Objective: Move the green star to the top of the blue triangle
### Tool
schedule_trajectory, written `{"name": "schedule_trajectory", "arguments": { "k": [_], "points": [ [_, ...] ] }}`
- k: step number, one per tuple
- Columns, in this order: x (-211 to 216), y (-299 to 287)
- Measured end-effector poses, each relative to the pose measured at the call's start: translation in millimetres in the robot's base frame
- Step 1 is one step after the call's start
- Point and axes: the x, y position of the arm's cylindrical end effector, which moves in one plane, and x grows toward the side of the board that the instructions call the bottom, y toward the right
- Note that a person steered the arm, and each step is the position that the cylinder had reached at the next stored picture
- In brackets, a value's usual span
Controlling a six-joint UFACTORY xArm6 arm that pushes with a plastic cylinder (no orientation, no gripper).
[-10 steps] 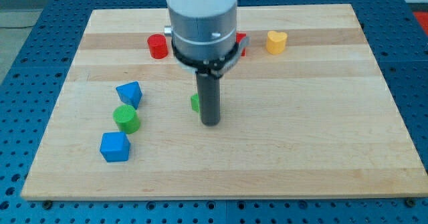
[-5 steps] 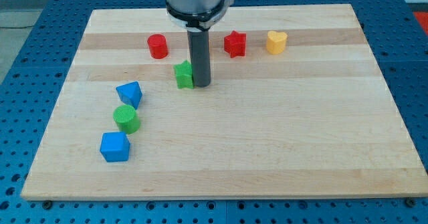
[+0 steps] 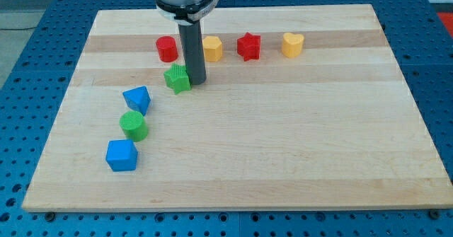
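While the rod stands upright near the view's top, my tip point(image 3: 195, 82) touches the right side of the green star point(image 3: 178, 78); no claw shows on this arm, only the bare rod, so nothing spreads or pinches. That star lies up and to the right of the blue triangle point(image 3: 137, 99), apart from it. Below the triangle sit a green cylinder point(image 3: 133, 125) and a blue cube point(image 3: 121, 155). Along the wooden board point(image 3: 318, 138) near its top edge stand 4 blocks: red cylinder point(image 3: 167, 49), yellow block point(image 3: 212, 49), red star point(image 3: 248, 46), yellow heart point(image 3: 291, 44).
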Motion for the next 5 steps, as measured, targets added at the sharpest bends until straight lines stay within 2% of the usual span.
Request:
{"name": "schedule_trajectory", "arguments": {
  "k": [5],
  "points": [
    [2.2, -41.7]
  ]
}}
